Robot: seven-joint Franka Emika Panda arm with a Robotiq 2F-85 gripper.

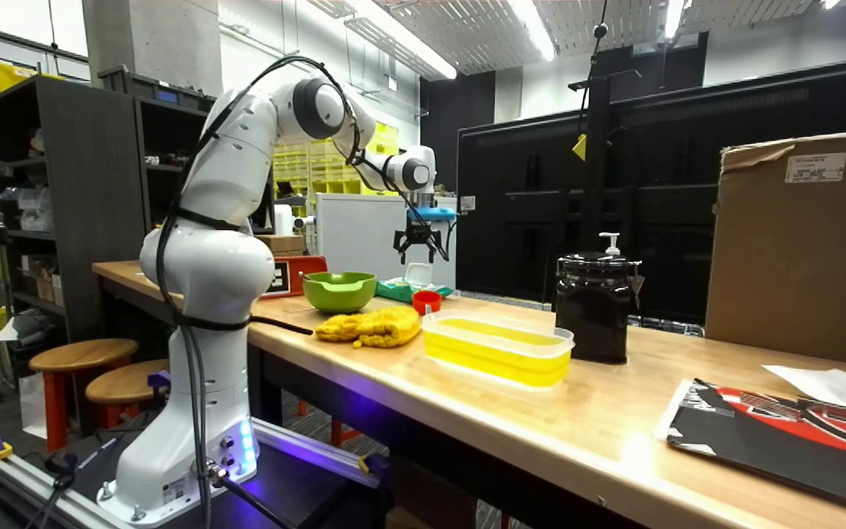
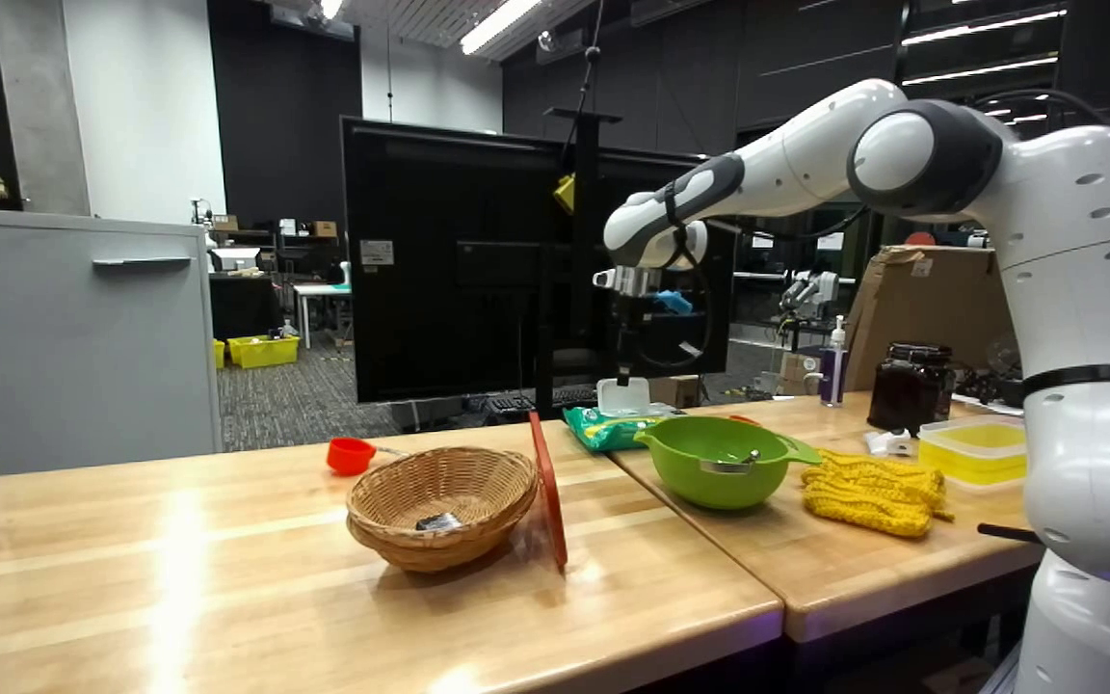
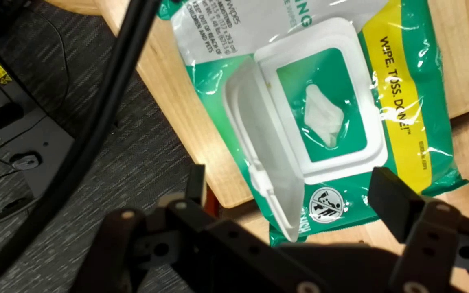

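Note:
My gripper (image 3: 288, 183) is open in the wrist view, its two black fingers (image 3: 393, 199) wide apart with nothing between them. Below it lies a green, white and yellow pack of wipes (image 3: 401, 101). The pack's white plastic lid (image 3: 273, 142) is flipped up and leans to the left in that view. A white wipe tip (image 3: 322, 116) pokes out of the opening. In both exterior views the gripper (image 1: 417, 257) hangs above the pack (image 2: 598, 432), apart from it, with the raised lid (image 2: 624, 397) just underneath.
Beside the pack stand a green bowl (image 2: 719, 482) with a metal utensil and a red cup (image 1: 427, 302). A yellow knitted cloth (image 1: 371, 328), a yellow-filled container (image 1: 496, 360) and a dark jar (image 1: 592, 316) follow. A wicker basket (image 2: 439, 549) and red panel (image 2: 547, 492) stand opposite.

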